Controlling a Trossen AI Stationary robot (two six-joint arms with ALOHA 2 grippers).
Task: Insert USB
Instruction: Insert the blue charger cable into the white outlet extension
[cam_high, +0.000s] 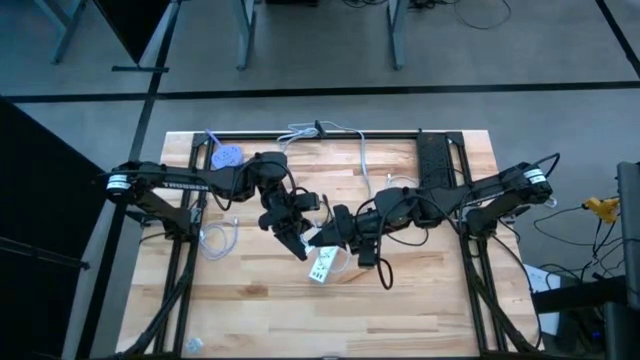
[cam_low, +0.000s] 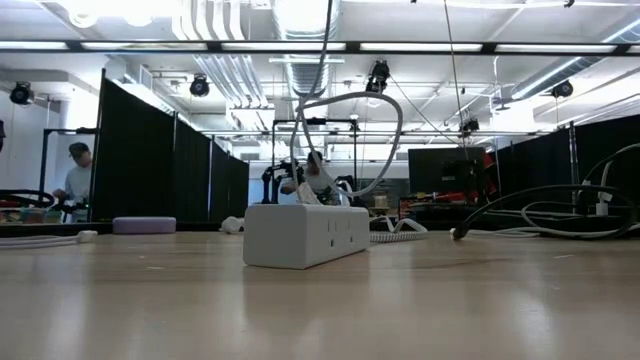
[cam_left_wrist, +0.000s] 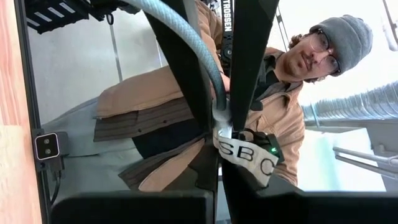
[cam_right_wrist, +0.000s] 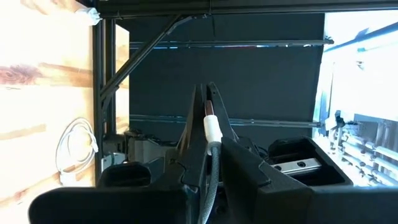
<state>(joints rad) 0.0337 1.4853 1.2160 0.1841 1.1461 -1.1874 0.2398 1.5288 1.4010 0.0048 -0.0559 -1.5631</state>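
A white power strip (cam_high: 322, 266) (cam_low: 305, 235) lies flat on the wooden table near its middle. My left gripper (cam_high: 298, 245) (cam_left_wrist: 222, 134) hovers well above and just left of it, shut on a grey-blue cable (cam_left_wrist: 186, 37) at its white plug. My right gripper (cam_high: 328, 238) (cam_right_wrist: 208, 115) hovers well above the strip's far end, shut on a thin cable with a white plug (cam_right_wrist: 212, 129). The two grippers stand close together, tips nearly meeting. In the low view a pale cable (cam_low: 385, 110) loops up above the strip. My left gripper pinches the grey-blue cable's white plug end (cam_left_wrist: 221, 117) between its two fingers, beside a white tag lettered "SB C" (cam_left_wrist: 245, 158). The cable runs on past the fingers and curves away. The plug is lifted clear of the table. My right gripper pinches the white plug (cam_right_wrist: 212, 129) between its two fingers, which lie along it. A brownish metal tip (cam_right_wrist: 210, 107) sits between the fingertips. The dark cable (cam_right_wrist: 211, 180) trails back between the fingers. The plug is clear of the table.
A purple round thing (cam_high: 228, 157) and a black strip (cam_high: 433, 160) lie at the far edge. A white cable coil (cam_high: 215, 240) (cam_right_wrist: 74, 152) sits left of the strip, a black cable (cam_high: 380, 268) to its right. A person (cam_left_wrist: 292, 81) stands beyond the table.
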